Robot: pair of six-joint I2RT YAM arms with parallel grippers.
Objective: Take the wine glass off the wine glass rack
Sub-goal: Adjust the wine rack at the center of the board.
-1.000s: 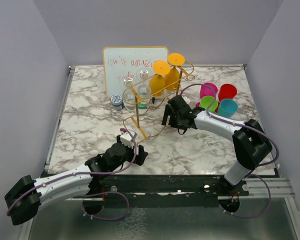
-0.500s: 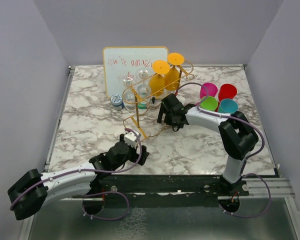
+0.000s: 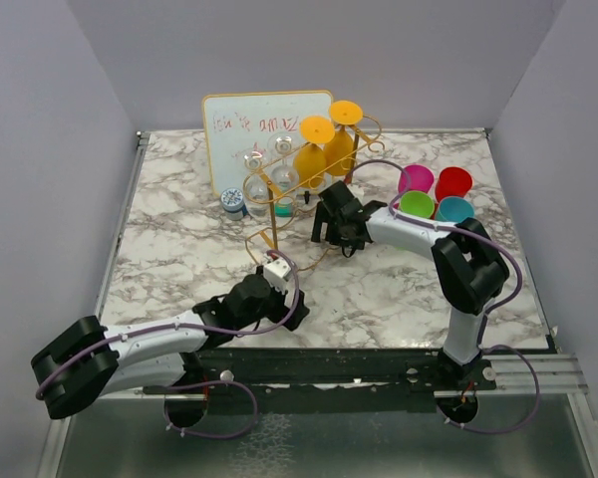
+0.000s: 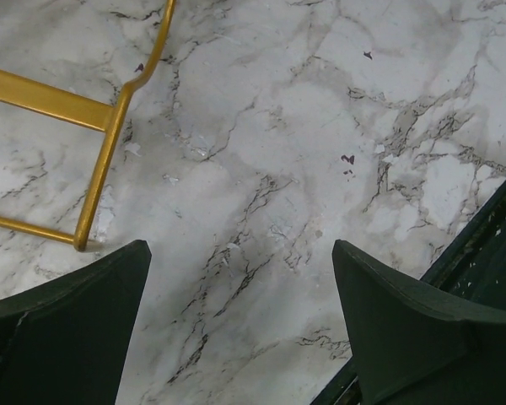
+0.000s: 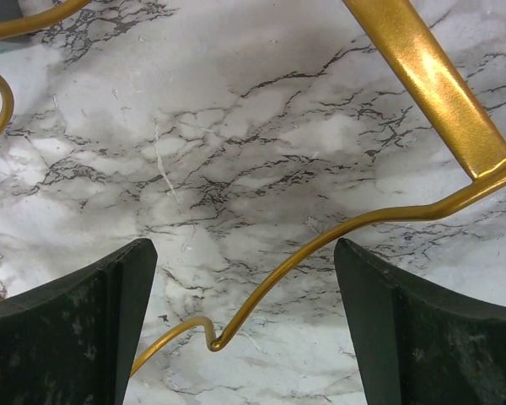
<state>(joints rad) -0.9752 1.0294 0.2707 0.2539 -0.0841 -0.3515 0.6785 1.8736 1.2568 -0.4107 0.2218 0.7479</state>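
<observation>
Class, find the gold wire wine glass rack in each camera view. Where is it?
Top external: gold wire wine glass rack, upper centre.
Left wrist: its base bars, upper left.
Right wrist: flat bar upper right, wire curving across.
Shared landmark: grey-veined marble tabletop.

High rear view; 2 wrist views close over rack (image 4: 46, 98)

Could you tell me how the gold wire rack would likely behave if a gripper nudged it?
The wine glass rack is thin wire, so probably light; it would likely slide on the smooth marble table. With orange glasses and clear glasses hanging high on it, it may be top-heavy and could tip.
</observation>
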